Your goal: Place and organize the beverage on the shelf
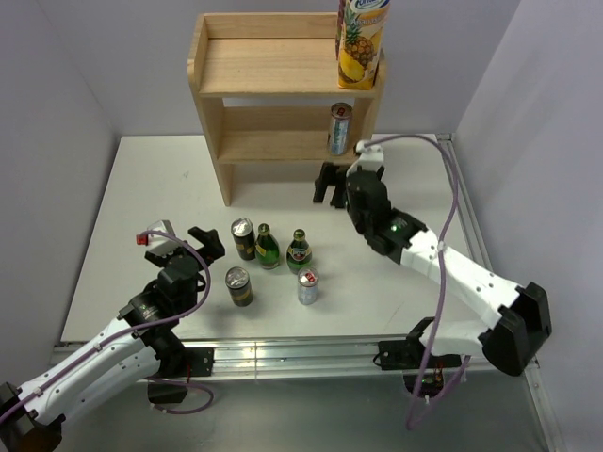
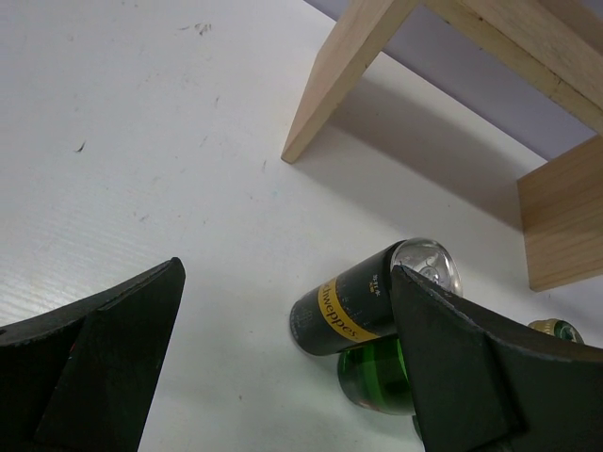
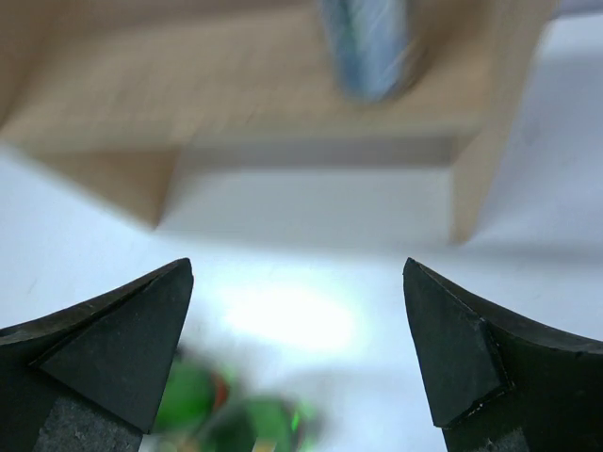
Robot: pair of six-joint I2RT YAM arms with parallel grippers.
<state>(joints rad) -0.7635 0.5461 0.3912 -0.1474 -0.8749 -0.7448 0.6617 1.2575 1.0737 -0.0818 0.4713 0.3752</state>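
Both pairs of jaws stand wide apart and hold nothing. Your left jaws hover low at the near left of the tabletop (image 1: 141, 188), just left of the loose drinks. Your right jaws are moving well above the tabletop just in front of the shelf (image 1: 273, 66), near its right side panel.

You see the shelf at the back of the tabletop. It is light bare wood, with two tiers between flat side panels and a low rim round its top board. A juice carton (image 1: 362, 42) printed with a pineapple stands upright at the right end of the top board. A slim can (image 1: 339, 129) stands on the lower tier, also at the right.

Five drinks stand upright on the tabletop: a rear dark can (image 1: 243, 238), a left green bottle (image 1: 268, 247) and a right green bottle (image 1: 299, 251) in a row, with a front dark can (image 1: 238, 285) and a silver can (image 1: 308, 286) nearer you.

Your left wrist view shows the rear dark can (image 2: 372, 297), yellow-banded, beside the left green bottle (image 2: 377, 381). Your right wrist view is blurred, but the slim can (image 3: 367, 47) is visible on the shelf (image 3: 113, 113).
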